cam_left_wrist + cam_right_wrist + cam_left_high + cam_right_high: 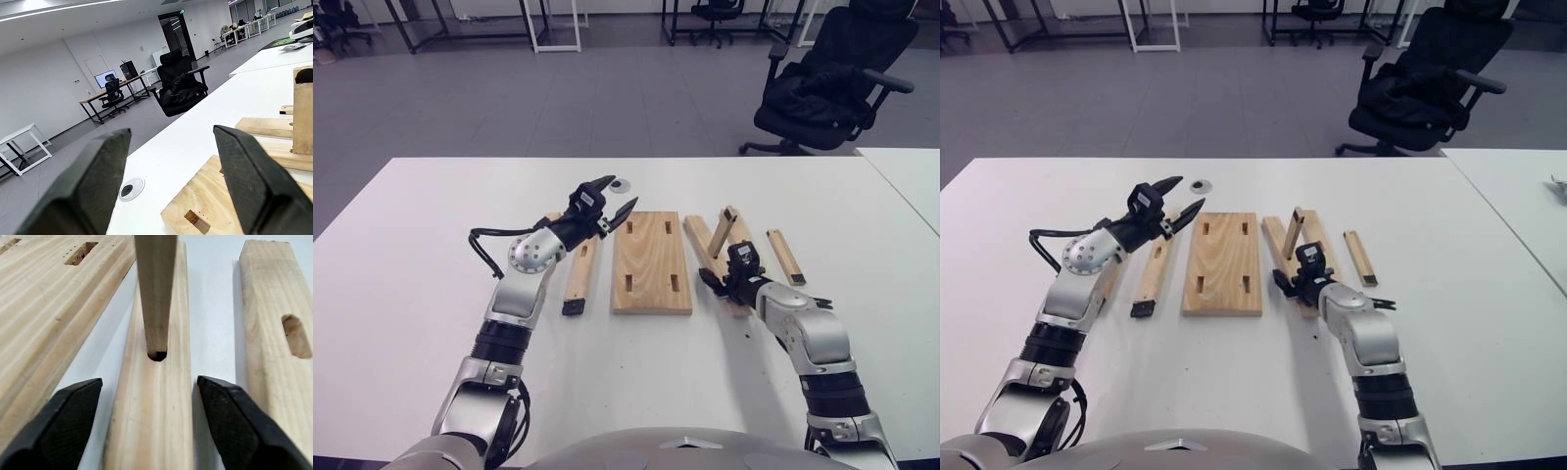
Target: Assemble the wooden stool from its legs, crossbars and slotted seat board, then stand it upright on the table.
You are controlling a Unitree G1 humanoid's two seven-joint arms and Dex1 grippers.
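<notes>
Got the seat board (pixel 651 261) lying flat on the bench (pixel 431 245), slots up, probably for dropping legs straight in. Seeing the right gripper (pixel 146 387) parked low, jaws open either side of a leg (pixel 156 440), likely to steady it with the crossbar (pixel 155 284) plugged into its slot. Same for the left gripper (pixel 621 193): jaws open, hovering over the left leg (pixel 579 277). Counted 1 board, 4 slots, 3 clear legs, 2 crossbars including the loose crossbar (pixel 784 257) far right. Maybe 1 more behind the left arm.
</notes>
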